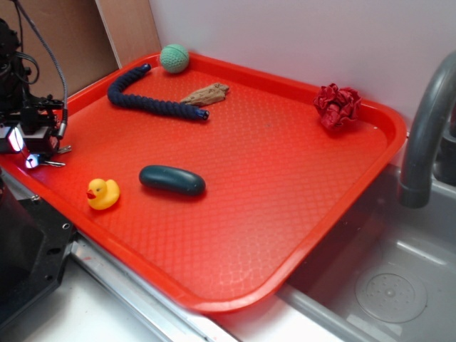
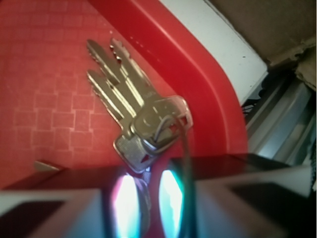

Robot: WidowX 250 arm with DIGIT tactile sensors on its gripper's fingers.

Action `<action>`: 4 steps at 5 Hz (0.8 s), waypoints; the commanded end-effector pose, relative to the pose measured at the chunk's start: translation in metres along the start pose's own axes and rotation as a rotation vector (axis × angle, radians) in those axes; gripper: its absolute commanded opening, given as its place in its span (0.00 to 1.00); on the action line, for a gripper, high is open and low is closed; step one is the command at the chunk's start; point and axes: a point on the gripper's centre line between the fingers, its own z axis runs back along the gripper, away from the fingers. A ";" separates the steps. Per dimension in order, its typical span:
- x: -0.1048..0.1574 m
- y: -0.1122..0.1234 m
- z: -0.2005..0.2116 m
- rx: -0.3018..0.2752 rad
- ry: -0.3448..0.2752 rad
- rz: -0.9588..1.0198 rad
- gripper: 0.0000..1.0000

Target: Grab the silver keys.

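The silver keys (image 2: 133,109) fan out just ahead of my fingers, close to the raised left rim of the red tray (image 2: 198,84). Their ring end runs down between my two glowing pads (image 2: 126,203). My gripper (image 2: 147,198) stands narrow, shut on that ring end. In the exterior view the gripper (image 1: 30,153) sits at the tray's left edge. Bits of the keys (image 1: 55,162) stick out beside it, low over the tray (image 1: 370,178).
On the tray lie a yellow duck (image 1: 103,193), a dark green oblong (image 1: 172,180), a blue rope (image 1: 153,100), a green ball (image 1: 174,58), a brown piece (image 1: 206,93) and a red crumpled thing (image 1: 338,105). A grey faucet (image 1: 427,128) and a sink (image 1: 385,285) are at right.
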 end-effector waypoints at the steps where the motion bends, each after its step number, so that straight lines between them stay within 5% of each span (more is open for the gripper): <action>1: 0.002 0.010 0.030 0.035 -0.107 -0.010 1.00; 2: 0.003 0.011 0.031 0.031 -0.108 -0.006 1.00; 3: 0.003 0.009 0.024 0.030 -0.081 -0.001 0.83; 4: 0.002 0.007 0.013 0.020 -0.044 0.007 1.00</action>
